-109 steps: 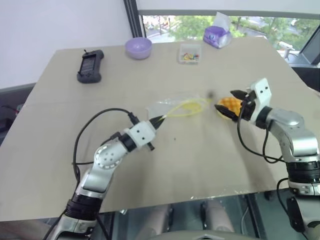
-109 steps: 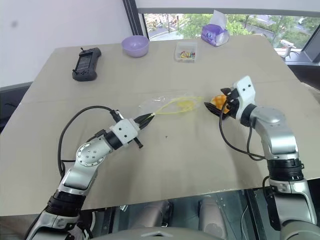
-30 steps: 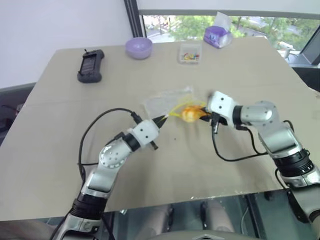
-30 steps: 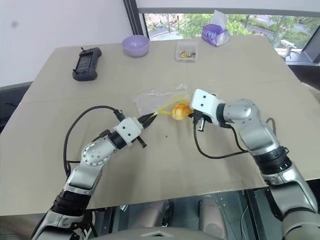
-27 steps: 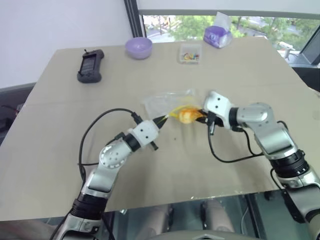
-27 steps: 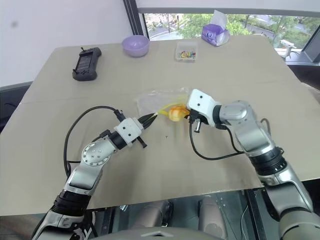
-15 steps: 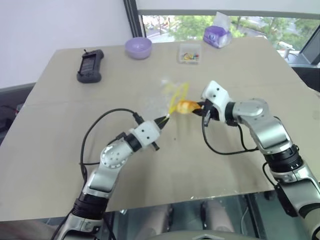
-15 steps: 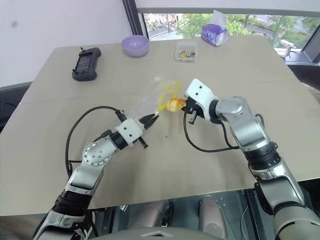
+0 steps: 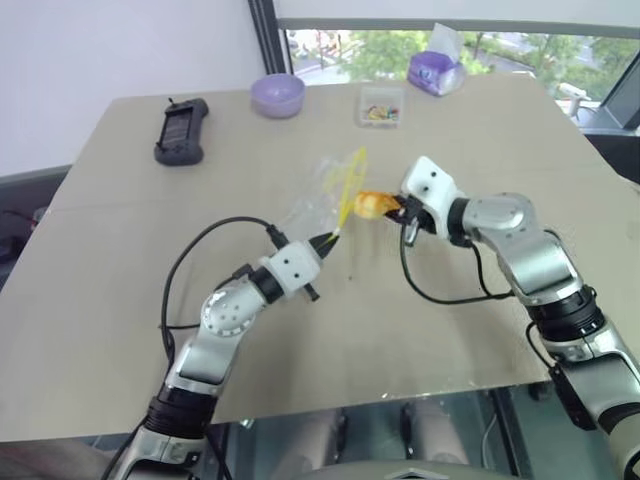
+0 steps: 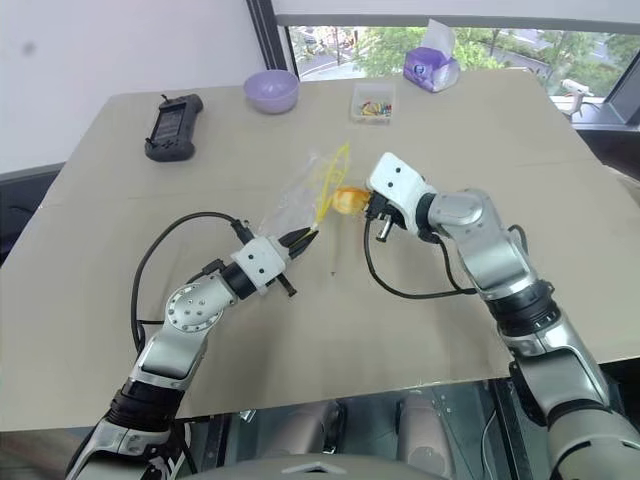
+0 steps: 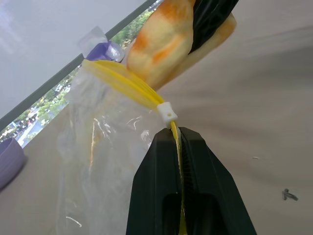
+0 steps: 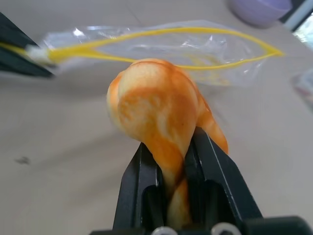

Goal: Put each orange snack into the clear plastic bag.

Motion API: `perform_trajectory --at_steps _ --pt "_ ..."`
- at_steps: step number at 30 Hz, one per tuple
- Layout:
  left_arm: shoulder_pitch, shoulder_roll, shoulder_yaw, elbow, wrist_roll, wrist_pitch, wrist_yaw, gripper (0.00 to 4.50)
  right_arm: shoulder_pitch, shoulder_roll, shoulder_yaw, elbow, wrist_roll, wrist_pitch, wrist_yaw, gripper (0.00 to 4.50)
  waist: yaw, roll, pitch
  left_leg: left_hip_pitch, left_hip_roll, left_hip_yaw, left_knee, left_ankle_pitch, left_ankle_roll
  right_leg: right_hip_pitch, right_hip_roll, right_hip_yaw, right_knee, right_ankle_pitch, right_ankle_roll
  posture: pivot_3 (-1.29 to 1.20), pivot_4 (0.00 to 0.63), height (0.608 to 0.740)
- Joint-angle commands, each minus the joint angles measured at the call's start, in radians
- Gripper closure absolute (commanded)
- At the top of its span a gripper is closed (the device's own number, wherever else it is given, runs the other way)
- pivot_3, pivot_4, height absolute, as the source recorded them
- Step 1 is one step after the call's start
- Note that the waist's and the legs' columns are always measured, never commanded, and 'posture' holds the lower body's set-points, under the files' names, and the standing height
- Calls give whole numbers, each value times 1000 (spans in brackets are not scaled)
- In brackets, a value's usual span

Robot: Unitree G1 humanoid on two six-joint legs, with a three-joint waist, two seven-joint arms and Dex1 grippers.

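Note:
My right gripper (image 9: 392, 208) is shut on the orange snack (image 9: 368, 206), squeezing the bun between its black fingers (image 12: 215, 171) above the table's middle. The clear plastic bag (image 9: 320, 195) stands tilted up off the table, and its yellow seal strip (image 12: 161, 33) is spread into an open loop just beyond the snack. My left gripper (image 9: 328, 238) is shut on the near end of that strip, by the white slider (image 11: 167, 112). The snack (image 11: 164, 41) hangs close against the strip at the bag's mouth. I cannot tell whether any of it is inside.
At the table's far side lie a black handheld device (image 9: 181, 131), a purple bowl (image 9: 276, 95), a small clear box of colourful bits (image 9: 380, 106) and a purple tissue pack (image 9: 434, 70). Black cables hang from both wrists.
The bag has risen from lying flat to standing tilted, its mouth lifted. My right gripper has moved the snack left to the bag's mouth. The left gripper has stayed in place.

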Motion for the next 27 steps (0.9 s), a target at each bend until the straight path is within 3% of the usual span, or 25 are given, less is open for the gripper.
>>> perform_trajectory --at_steps 1,10,16,27 --pt "-10 5 13 -36 -11 -6 1 4500 -21 -53 -33 -4 -38 -54 -8 4254 0 0 0 0 0 0 0 0 0 0 0 0 0 0 0 0 150 736" --pt "-12 -2 10 -33 -9 -2 6 4500 -17 -148 -64 22 -70 -107 17 4254 0 0 0 0 0 0 0 0 0 0 0 0 0 0 0 0 150 736" --pt "-12 -2 13 -33 -5 0 9 4500 34 -272 -97 -78 70 -112 228 4254 5 0 0 -1 0 0 0 0 0 0 0 -1 -2 0 0 0 150 736" --pt "-16 -11 6 -24 -2 -4 13 4500 -10 -255 -156 -113 162 -42 237 4254 5 0 0 -1 0 0 0 0 0 0 -1 0 -1 0 0 0 150 736"
